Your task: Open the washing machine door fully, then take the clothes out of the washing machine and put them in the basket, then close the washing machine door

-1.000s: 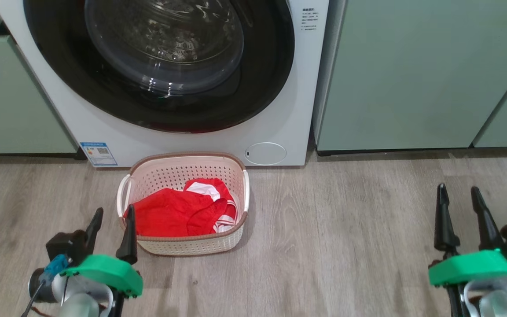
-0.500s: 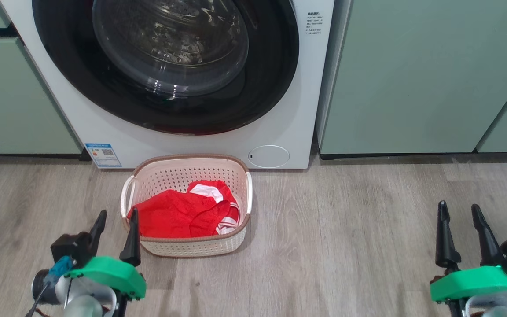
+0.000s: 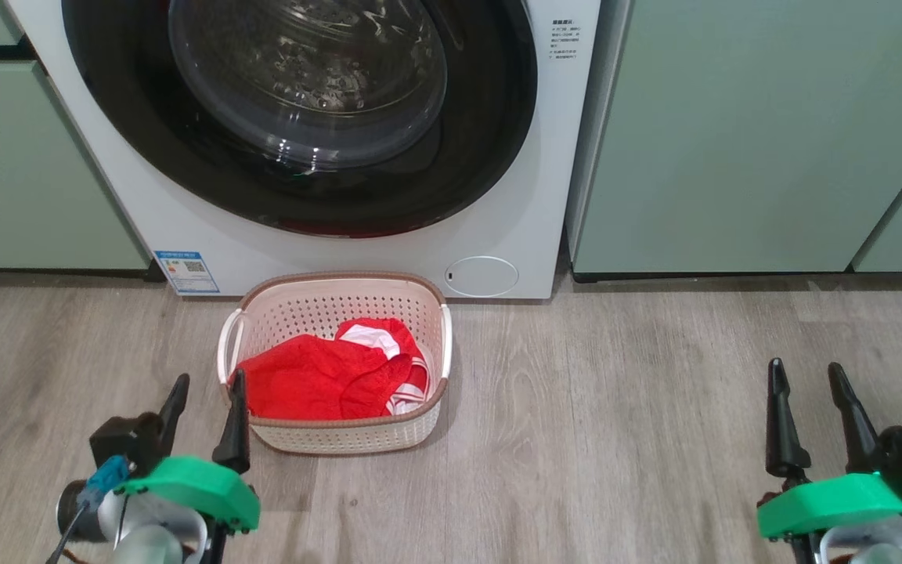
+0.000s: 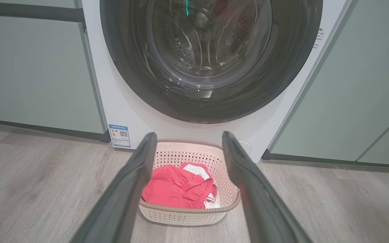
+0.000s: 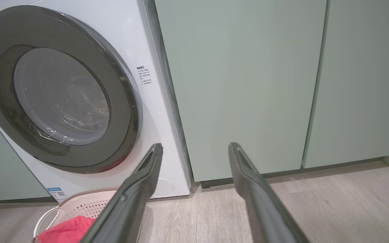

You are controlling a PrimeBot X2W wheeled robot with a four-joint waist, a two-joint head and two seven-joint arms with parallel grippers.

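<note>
The white washing machine [image 3: 514, 196] [image 4: 120, 98] [image 5: 147, 44] stands ahead with its round black-rimmed door [image 3: 302, 117] [image 4: 211, 57] [image 5: 59, 91] flat against the front. On the floor before it sits the cream basket [image 3: 341, 437] [image 4: 187, 214] [image 5: 86, 204], holding the red clothes [image 3: 318, 376] [image 4: 174, 187] [image 5: 69, 231] with white stripes. My left gripper [image 3: 207, 382] hovers open at the basket's near left corner, empty. My right gripper [image 3: 805, 370] is open and empty over bare floor far to the right.
Pale green cabinets [image 3: 733, 133] [image 5: 248, 84] flank the machine on both sides. Grey wood-look floor [image 3: 615, 423] runs between the basket and my right gripper. A blue sticker [image 3: 186, 272] and a round service flap [image 3: 482, 276] sit low on the machine's front.
The head camera shifted slightly, moving the machine and basket a little right in the picture. My right gripper sits lower in the view than a second ago. Both grippers stay open.
</note>
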